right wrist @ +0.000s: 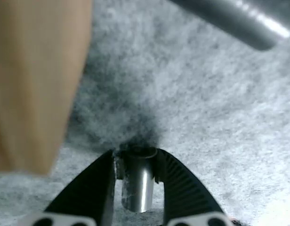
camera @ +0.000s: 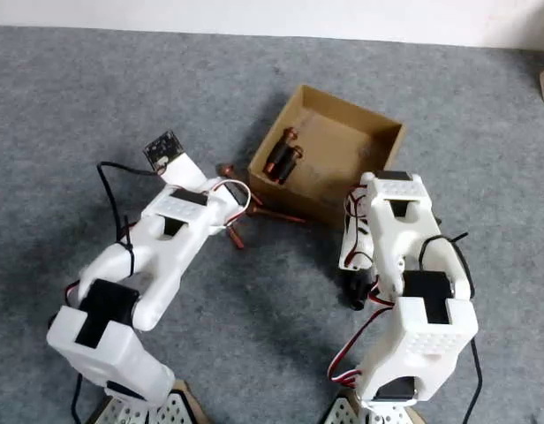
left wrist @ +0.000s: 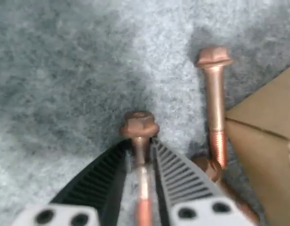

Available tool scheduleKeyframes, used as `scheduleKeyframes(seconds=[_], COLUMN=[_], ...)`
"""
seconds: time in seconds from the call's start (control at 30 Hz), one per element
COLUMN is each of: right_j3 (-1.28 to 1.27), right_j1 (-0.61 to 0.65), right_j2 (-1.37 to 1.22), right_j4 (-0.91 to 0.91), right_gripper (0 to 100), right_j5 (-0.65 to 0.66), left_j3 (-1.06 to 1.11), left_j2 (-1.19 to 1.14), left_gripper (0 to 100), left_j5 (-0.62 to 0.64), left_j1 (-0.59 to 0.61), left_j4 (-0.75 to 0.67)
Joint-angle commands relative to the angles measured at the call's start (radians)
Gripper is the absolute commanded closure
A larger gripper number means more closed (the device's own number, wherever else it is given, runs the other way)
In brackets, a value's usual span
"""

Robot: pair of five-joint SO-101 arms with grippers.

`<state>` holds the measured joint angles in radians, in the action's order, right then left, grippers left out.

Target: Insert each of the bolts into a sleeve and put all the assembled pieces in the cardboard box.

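Bolt [left wrist: 139, 128] clamped by shank in left jaws; sleeve [right wrist: 137, 183] clamped in right jaws. Risk: misaligned mating, bolt tip catches sleeve rim, part twists loose.

A grey, felt-like carpet [camera: 69, 106] covers the whole working surface. Under and ahead of the fingers of the left gripper [left wrist: 141, 147], its nap is mottled in lighter and darker grey patches. Just past the fingertips of the right gripper [right wrist: 137, 155], a dark shadow [right wrist: 135, 134] lies on the carpet and fades to pale grey farther out. Well beyond both sets of fingers, a plain white strip [camera: 254, 16] runs along the carpet's far edge; whether it is wall or bare surface I cannot tell. The light is uneven, casting some dark shadows.
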<state>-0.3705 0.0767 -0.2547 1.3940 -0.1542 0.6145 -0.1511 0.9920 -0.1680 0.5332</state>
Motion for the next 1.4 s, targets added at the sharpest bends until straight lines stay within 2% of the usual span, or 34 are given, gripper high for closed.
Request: scheduleKeyframes(seconds=[0.0,0.07,0.23,0.47,0.6,0.9,1.13,1.23,1.37], right_j3=[-0.002,-0.001,-0.051,-0.363,-0.591,-1.092,-1.434,-1.461,-1.452], right_j1=[0.031,0.035,0.035,0.091,0.137,0.194,0.197,0.2,0.232], right_j2=[0.022,0.027,0.163,0.552,0.785,1.253,1.656,1.805,1.937], right_j4=[0.021,0.041,0.036,-0.202,-0.437,-1.089,-1.577,-1.558,-1.463], right_gripper=[99.5,99.5,99.5,99.5,99.5,99.5,99.5,99.5,99.5], right_j5=[-0.008,-0.008,-0.008,-0.015,-0.015,-0.014,-0.006,-0.003,0.083], left_j3=[-0.022,-0.022,-0.005,0.128,0.194,0.407,0.461,0.461,0.456], left_j2=[-0.004,0.001,0.104,0.314,0.394,0.507,0.636,0.7,0.783], left_gripper=[99,99,100,100,100,100,100,100,100], left_j5=[0.002,-0.003,-0.13,-0.21,-0.273,-0.43,-0.529,-0.585,-0.595], left_j1=[0.022,0.038,0.024,0.004,0.004,0.002,0.004,0.002,-0.022], left_j4=[-0.011,-0.011,-0.008,-0.014,-0.055,-0.356,-0.371,-0.373,-0.376])
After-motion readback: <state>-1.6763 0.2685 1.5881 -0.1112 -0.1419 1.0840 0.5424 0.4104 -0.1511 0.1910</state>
